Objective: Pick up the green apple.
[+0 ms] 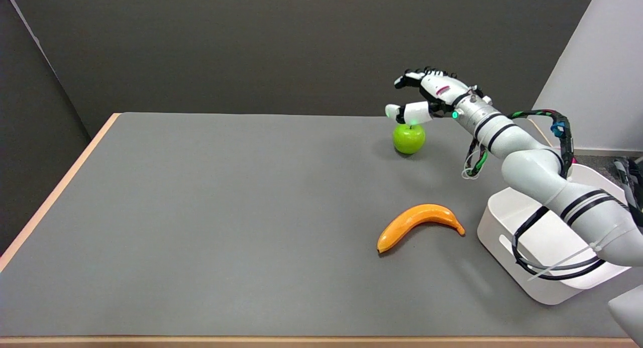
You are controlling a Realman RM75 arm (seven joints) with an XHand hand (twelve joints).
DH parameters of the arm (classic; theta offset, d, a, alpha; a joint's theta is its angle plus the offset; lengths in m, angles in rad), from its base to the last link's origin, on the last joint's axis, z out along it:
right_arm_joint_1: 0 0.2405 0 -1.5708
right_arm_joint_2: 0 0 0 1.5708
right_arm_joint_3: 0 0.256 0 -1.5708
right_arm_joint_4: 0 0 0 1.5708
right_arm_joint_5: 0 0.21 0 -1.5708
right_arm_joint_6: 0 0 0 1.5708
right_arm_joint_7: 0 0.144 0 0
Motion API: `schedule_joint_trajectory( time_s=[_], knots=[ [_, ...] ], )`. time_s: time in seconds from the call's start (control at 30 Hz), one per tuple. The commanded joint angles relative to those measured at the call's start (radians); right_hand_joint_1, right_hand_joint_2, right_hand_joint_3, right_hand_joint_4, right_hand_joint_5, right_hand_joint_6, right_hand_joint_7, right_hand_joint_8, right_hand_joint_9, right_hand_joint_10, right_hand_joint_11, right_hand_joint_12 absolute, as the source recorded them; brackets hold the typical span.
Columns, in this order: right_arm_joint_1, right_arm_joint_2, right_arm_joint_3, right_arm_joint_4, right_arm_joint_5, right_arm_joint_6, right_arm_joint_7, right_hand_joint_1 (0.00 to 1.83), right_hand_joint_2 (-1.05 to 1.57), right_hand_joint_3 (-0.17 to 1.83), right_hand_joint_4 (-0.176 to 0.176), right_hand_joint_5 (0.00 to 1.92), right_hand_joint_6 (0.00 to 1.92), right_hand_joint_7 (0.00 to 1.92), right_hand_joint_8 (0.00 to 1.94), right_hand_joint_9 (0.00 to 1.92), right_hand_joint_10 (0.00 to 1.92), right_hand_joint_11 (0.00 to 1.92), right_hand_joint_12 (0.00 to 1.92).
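Fingers [409,77] of the right hand [427,94] are spread apart and hold nothing, hovering just above the green apple [409,138], which sits on the tabletop [201,212] towards its far side, well beyond the orange banana [417,223]. Apple looks smooth, round, prob. firm and light but slippery, so best to wrap it round the widest part, thumb vs. opposing fingers, not by the stem. White bin [507,222], just beside the banana's tip, shows nothing inside, though the arm hides part of it.

The right arm [532,169] is white and rounded, with thin black rings around its segments. Black cables run along it, fastened with white zip ties. The hand [427,94] is black and white, and a small green light glows at the wrist.
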Motion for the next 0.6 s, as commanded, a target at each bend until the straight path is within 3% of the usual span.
schedule_joint_trajectory(
  time_s=[0.03,0.6],
  knots=[
    [0.033,-0.031,-0.042,-0.142,0.014,-0.033,-0.003,0.35,0.54,0.93,0.036,0.25,0.54,0.24,0.40,0.04,0.64,0.00,1.05],
    [0.130,-0.087,-0.164,-0.279,0.014,0.029,0.000,0.40,0.55,0.94,0.044,0.24,0.53,0.23,0.38,0.05,0.63,0.00,1.06]
  ],
)
